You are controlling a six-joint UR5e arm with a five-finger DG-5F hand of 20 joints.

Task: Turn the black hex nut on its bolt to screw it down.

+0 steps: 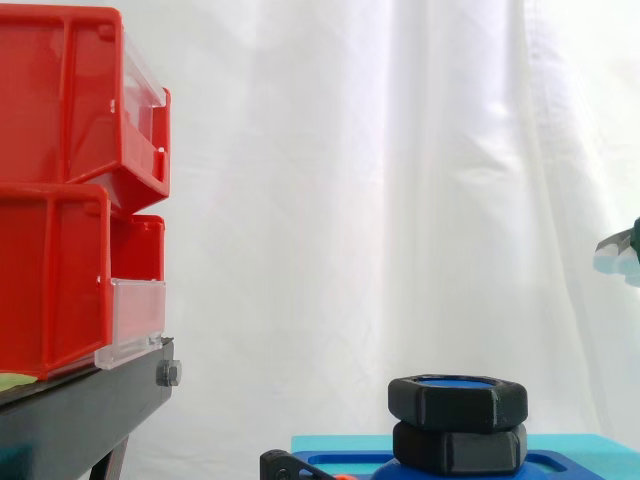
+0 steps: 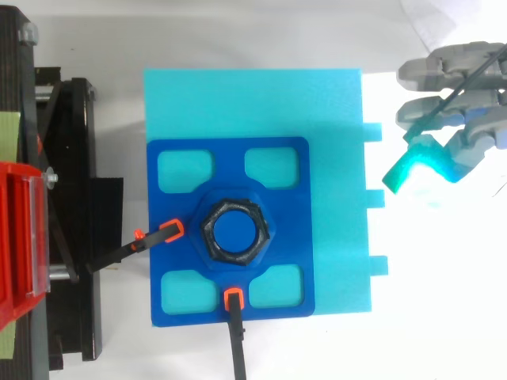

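Well, from above, the hand (image 2: 450,111) sits at two o'clock of the nut (image 2: 234,232), fingers relaxed and empty; the side view shows a second hex piece (image 1: 458,447) beneath.

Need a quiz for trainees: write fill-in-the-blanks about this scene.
1. The nut is coloured ____.
2. It sits on a ____ bolt.
3. In the top view, the robot hand is at the ____ edge.
4. The bins are coloured ____.
Missing words: black; blue; right; red.
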